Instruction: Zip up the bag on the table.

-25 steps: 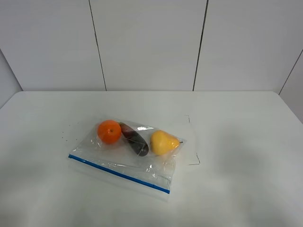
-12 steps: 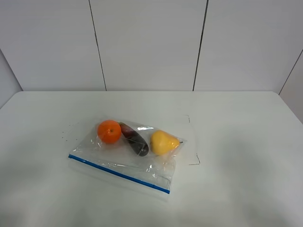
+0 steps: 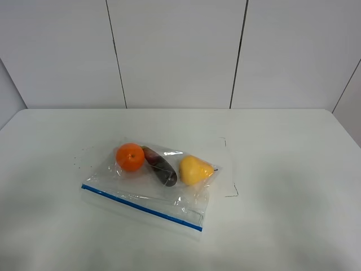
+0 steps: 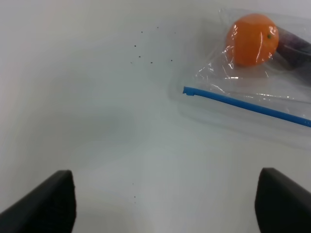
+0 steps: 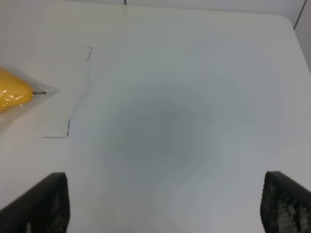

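The clear plastic bag (image 3: 152, 189) lies flat on the white table (image 3: 282, 169), left of centre. Inside it are an orange (image 3: 130, 157), a dark purple oblong item (image 3: 162, 167) and a yellow pear-like fruit (image 3: 194, 169). Its blue seal strip (image 3: 141, 207) runs along the near edge. No arm shows in the high view. In the left wrist view, my left gripper (image 4: 165, 204) is open above bare table, short of the strip's end (image 4: 187, 90) and the orange (image 4: 251, 32). In the right wrist view, my right gripper (image 5: 165, 206) is open over bare table, with the pear's tip (image 5: 14, 92) off to one side.
Thin black corner marks (image 3: 231, 192) lie on the table just right of the bag; they also show in the right wrist view (image 5: 68, 128). Small dark specks (image 4: 146, 48) dot the table near the bag's left corner. A panelled white wall (image 3: 180, 51) stands behind the table.
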Controlling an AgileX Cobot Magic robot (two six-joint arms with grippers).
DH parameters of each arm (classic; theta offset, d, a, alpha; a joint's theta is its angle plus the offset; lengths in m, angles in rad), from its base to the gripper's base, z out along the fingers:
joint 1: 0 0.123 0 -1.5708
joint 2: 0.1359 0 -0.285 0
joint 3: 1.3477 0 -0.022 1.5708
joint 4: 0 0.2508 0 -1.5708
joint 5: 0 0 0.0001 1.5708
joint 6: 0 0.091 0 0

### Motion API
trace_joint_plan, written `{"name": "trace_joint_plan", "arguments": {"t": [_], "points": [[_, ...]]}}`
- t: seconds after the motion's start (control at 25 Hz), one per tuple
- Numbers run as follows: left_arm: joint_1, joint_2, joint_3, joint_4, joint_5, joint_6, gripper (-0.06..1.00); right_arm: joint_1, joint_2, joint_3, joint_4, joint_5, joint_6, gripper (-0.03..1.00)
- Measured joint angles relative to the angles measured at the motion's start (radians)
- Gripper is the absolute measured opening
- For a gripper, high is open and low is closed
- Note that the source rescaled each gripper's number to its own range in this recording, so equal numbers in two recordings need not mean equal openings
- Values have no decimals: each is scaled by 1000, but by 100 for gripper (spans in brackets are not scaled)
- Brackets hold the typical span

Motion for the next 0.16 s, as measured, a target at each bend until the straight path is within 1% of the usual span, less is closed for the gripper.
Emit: {"name": "trace_joint_plan", "arguments": {"t": [0.16], "points": [[0, 0, 0, 0, 0, 0, 100, 0, 0, 0, 0, 0, 0, 91]]}}
